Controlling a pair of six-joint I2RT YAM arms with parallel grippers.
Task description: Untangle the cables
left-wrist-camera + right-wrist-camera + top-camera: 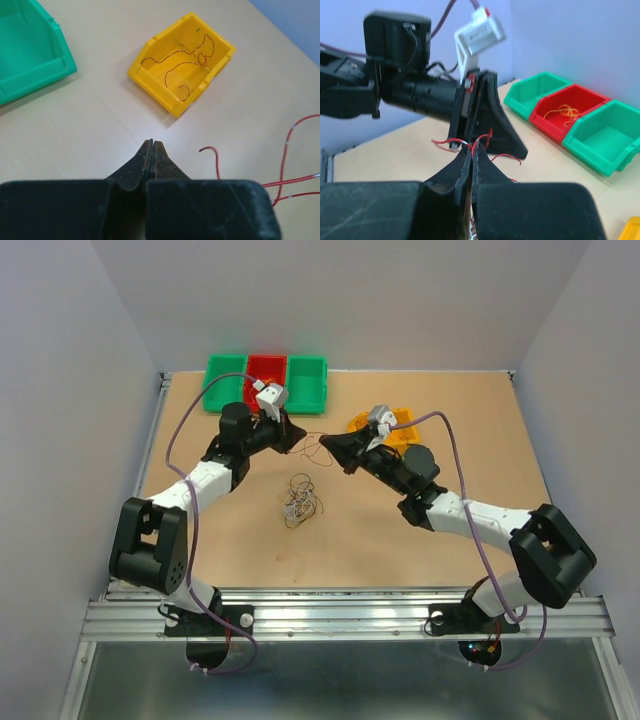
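Nearest to my bases, a small tangle of cables lies on the counter. The strands are hair-thin, whitish and dark, wound into a loose flat knot of overlapping loops, and neither arm touches it.

Just beyond it my two claws face each other, tips close. My right claw is pressed closed. The red cable comes out right at its tips, so it looks pinched there, with thin red strands arcing away to either side. My left claw is closed too, its fingers flat against each other with nothing showing between them. Beside it the red cable runs over the wood in long bends, bright red with short silvery stretches. One free end curls close by the left claw's tips.

Farther out stands a yellow bin holding a reddish-brown cable, which lies in slack curves and a few small loops.

At the far edge sits a row of bins, a red bin between green bins. An orange cable lies in the red one, bunched in a small curly knot.
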